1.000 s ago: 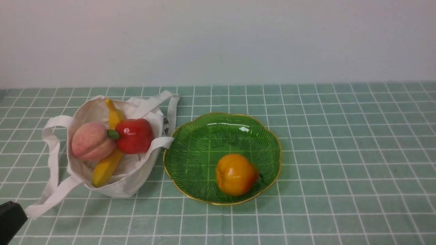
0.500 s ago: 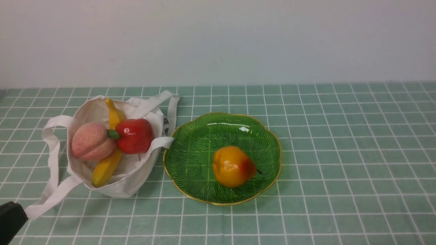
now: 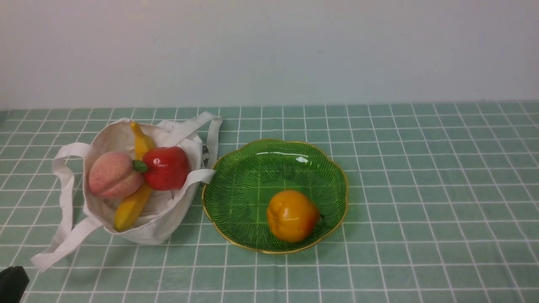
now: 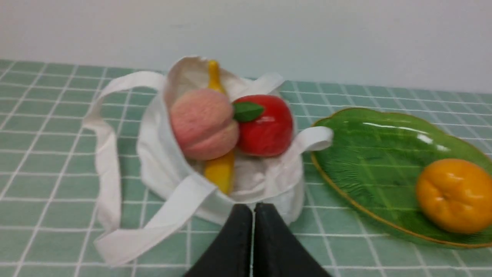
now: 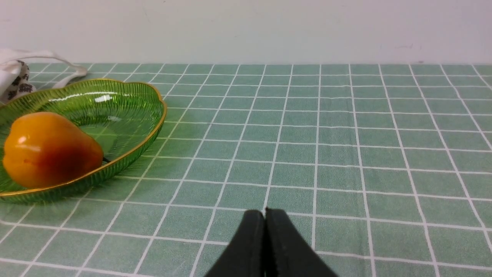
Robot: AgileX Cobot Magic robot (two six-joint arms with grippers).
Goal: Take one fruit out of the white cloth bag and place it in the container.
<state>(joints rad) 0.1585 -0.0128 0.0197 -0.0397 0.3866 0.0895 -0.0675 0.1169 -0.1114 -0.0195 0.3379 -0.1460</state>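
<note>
While the fruit (image 3: 292, 215) rolled back toward the near side of the green dish (image 3: 236, 168), you had both grippers (image 4: 253, 209) (image 5: 264, 215) pinched shut, empty; placement looked done.

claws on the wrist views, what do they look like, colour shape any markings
Both claws look alike: the left claw and the right claw each have two matte black fingers that widen toward the base and narrow to blunt tips. No markings, labels or cables show on them. In the front view only a black corner shows at the lower left.
</note>
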